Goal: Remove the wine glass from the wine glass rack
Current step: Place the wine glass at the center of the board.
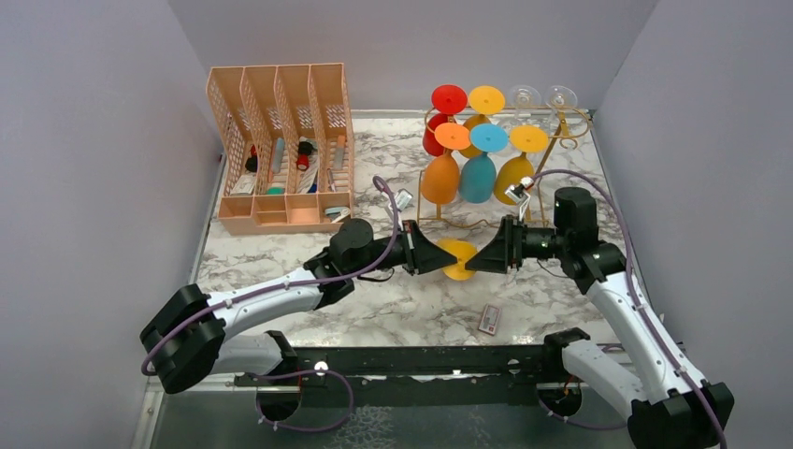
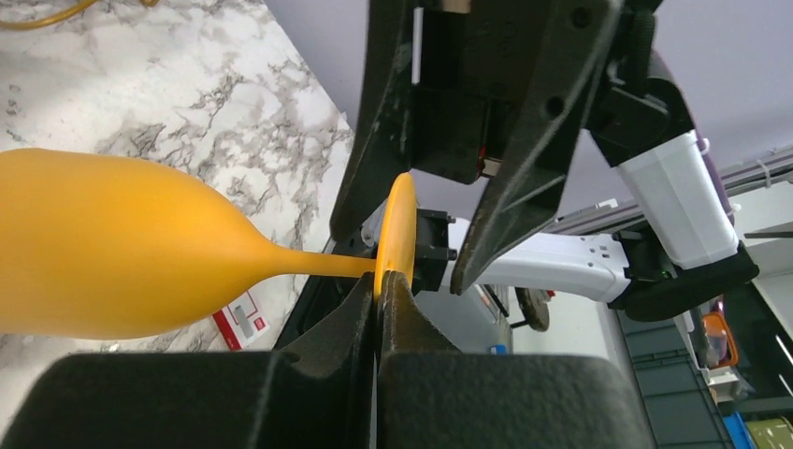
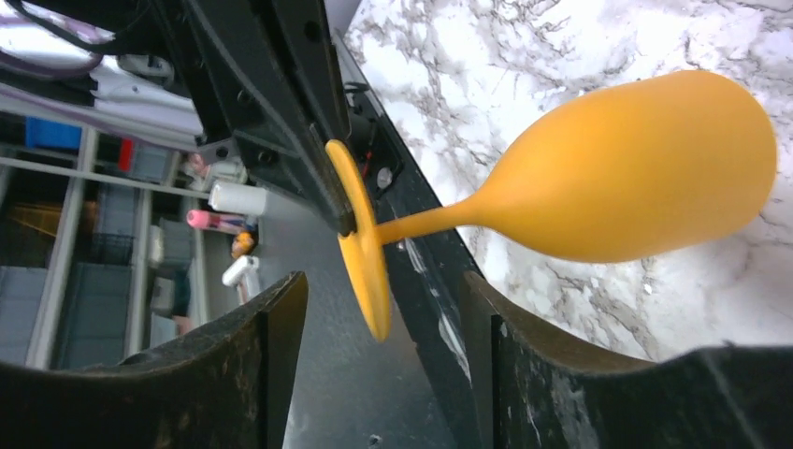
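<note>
An orange-yellow wine glass hangs in the air above the marble table, upside down between my two grippers, away from the gold wire rack at the back right. My left gripper is shut on the rim of the glass's foot; in the left wrist view the closed tips pinch the thin disc, with the bowl to the left. My right gripper is open. In the right wrist view its tips straddle the lower edge of the foot without touching it, and the bowl points right.
Several coloured and clear glasses hang upside down on the rack. A peach lattice file organiser with small items stands at the back left. A red-edged card lies near the front edge.
</note>
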You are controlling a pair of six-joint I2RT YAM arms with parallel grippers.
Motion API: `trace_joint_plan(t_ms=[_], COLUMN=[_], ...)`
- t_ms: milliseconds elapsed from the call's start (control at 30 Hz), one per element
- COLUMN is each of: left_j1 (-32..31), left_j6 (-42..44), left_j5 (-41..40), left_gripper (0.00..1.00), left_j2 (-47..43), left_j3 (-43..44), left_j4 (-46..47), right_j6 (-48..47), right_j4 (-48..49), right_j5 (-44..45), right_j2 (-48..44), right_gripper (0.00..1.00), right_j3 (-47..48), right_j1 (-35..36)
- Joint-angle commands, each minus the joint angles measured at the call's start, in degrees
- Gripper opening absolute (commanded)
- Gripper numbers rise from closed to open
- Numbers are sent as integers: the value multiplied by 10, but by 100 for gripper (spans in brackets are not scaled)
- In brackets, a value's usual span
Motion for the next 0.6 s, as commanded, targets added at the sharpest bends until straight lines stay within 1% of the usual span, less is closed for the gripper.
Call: trace_joint_plan(t_ms=[0,100,200,233,300,367,467,567], left_j1=[-1,-1,-2,-3,-3,-2,-2,-3], left_j6=[28,43,42,49,58,56,47,37], left_j5=[38,50,39,40,42,48,60,58], left_gripper=[0,0,0,0,0,0,0,0], left_j2=[-4,-13,-33,-38,-42,-43,-41,-45], left_j3=[-12,-15,-12,-10,-9,-8,-13,-18], left_j4=[-8,-14,-14,-14,-15,-16,-16,-16], right_j6=[-96,-57,-9,3,27,70,127,145], right_j4=[-95,-50,-29,-21,-14,6,81,92], right_j5=[34,18,-11,-9,6,-2,-25,-20], right_j2=[-56,-91,-111,-123,-148,-167,-185,-176], right_gripper=[69,71,69,68,65,58,56,53], right_j3=[20,-20,-52,-61,-75,-89,-126,-132], right_j1=[3,3,4,4,3,3,3,4])
